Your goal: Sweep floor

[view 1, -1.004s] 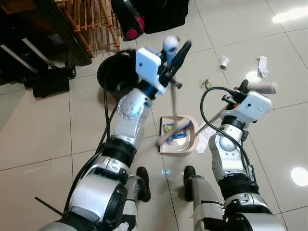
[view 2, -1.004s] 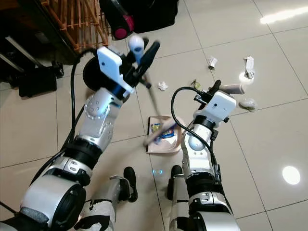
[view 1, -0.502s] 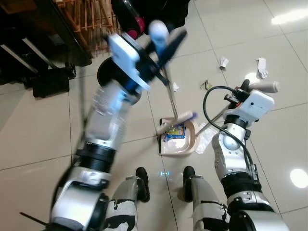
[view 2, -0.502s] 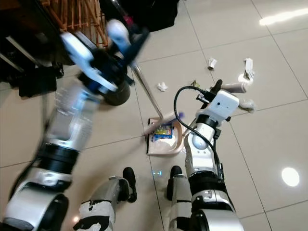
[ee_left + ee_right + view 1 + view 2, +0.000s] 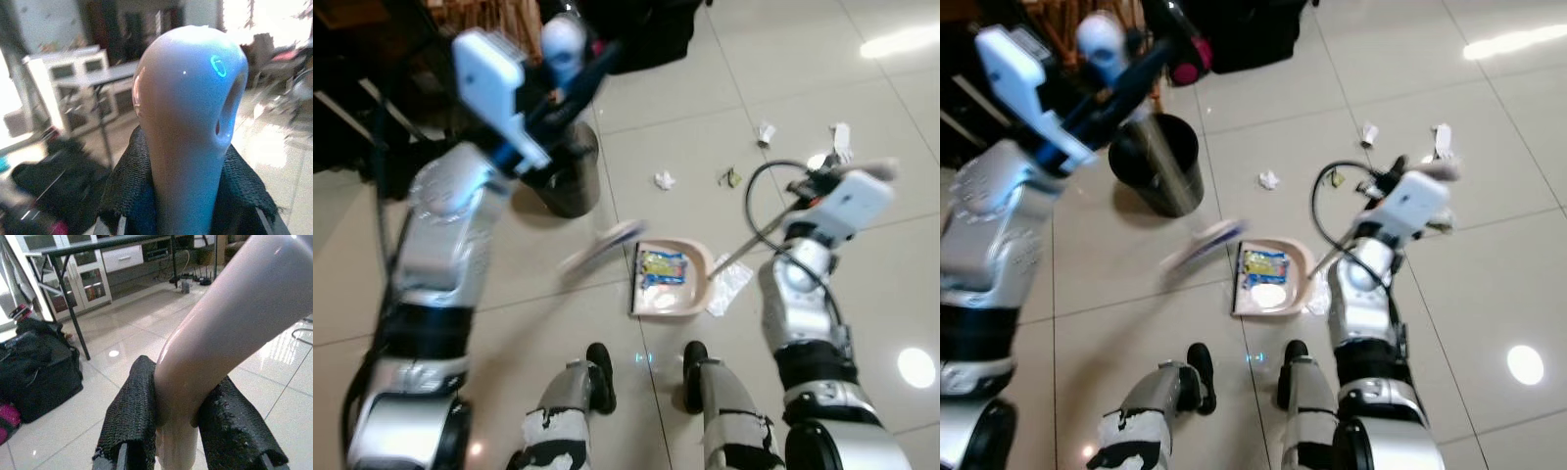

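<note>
Left pincer (image 5: 188, 215) around broom handle (image 5: 188, 103)

Open glossy beige tile floor (image 5: 862, 294) lies from twelve to four o'clock; a black cylindrical waste bin (image 5: 1157, 164) blocks eleven o'clock.

Both eye views look steeply down from the head at the tiled floor (image 5: 862, 294), sharing the dustpan (image 5: 671, 284) and bin (image 5: 1157, 176). Each wrist view sits very close behind its tool, facing across the room at a handle.
</note>
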Available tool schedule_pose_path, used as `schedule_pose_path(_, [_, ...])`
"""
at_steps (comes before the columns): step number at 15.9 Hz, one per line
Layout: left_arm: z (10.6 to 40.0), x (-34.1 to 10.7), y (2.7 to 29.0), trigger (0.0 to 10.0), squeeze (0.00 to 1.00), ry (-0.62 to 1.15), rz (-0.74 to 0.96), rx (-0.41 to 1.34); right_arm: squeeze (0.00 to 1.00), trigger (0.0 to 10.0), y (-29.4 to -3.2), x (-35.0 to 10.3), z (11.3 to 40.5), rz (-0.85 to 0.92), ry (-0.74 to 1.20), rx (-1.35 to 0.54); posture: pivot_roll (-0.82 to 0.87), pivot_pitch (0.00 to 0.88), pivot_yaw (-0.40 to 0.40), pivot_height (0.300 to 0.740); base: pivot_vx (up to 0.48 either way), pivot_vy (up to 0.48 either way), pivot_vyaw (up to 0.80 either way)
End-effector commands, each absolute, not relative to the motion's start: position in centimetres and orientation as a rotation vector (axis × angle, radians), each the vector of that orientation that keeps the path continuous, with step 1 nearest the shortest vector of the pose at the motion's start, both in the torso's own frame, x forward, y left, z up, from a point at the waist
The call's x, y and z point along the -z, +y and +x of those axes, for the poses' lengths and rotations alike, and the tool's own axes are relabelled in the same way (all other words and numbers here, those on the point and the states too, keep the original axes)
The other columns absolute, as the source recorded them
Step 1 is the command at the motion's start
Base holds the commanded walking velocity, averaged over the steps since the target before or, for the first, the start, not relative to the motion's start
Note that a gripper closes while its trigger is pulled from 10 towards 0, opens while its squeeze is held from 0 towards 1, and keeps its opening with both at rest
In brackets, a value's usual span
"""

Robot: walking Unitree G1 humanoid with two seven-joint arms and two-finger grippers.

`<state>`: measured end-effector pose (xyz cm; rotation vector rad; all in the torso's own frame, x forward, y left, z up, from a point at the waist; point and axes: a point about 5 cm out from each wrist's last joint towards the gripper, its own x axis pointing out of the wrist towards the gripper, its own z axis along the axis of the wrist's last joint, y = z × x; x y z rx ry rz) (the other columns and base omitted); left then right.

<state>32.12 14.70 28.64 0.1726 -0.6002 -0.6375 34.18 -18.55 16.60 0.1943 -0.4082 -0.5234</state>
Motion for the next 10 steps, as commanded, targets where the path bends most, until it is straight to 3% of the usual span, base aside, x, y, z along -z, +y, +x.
schedule_pose_path(1, [31.1, -28.1, 16.0, 10.0, 0.00, -0.568, 0.194, 0.577, 0.00, 10.0, -19.8, -18.0, 33.3, 0.217, -0.457, 0.560, 0.05, 0.247, 0.051, 0.740, 0.000, 0.000, 0.00])
schedule_pose_path(4, [29.8, -26.9, 17.2, 10.0, 0.00, -0.489, 0.217, 0.517, 0.00, 10.0, -20.9, -19.6, 32.5, 0.221, -0.475, 0.547, 0.04, 0.226, 0.051, 0.740, 0.000, 0.000, 0.00])
schedule_pose_path(10, [27.1, -19.4, 19.8, 10.0, 0.00, -0.108, 0.302, 0.310, 0.00, 10.0, -21.8, -23.7, 30.4, 0.277, -0.398, 0.482, 0.01, 0.199, 0.040, 0.740, 0.000, 0.000, 0.00])
